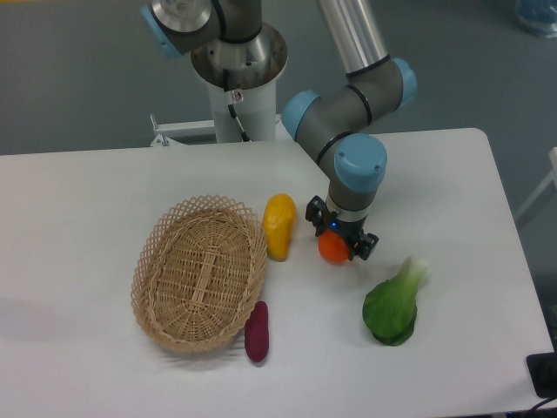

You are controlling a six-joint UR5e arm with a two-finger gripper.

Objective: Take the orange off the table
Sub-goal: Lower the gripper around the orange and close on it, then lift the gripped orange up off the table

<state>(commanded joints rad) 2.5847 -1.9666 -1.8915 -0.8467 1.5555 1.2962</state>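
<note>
Orange-picking is the job in hand, and the scene is taken from the biggest thing down. The table (104, 183), white and flat, carries everything. On its left half an oval wicker basket (200, 272) is laid. A leafy green vegetable (393, 305) is seen towards the right front. A yellow-orange elongated fruit (279, 225) is placed just beside the basket's far right rim, and a dark purple sweet potato (257, 331) just beside its near right rim.

The orange (332, 249) is found between the elongated fruit and the green vegetable, apart from both. It is straddled by the gripper (340, 236), whose two dark fingers are seen one to each side of the fruit, close against it. Whether the fruit is already pinched or the fingers are only set around it cannot be told, and whether the fruit is resting on the table cannot be told either.

The grasping step is judged to be in hand. A firm closure on the round, smooth fruit is called for next, then a straight lift so that it is not rolled out.
</note>
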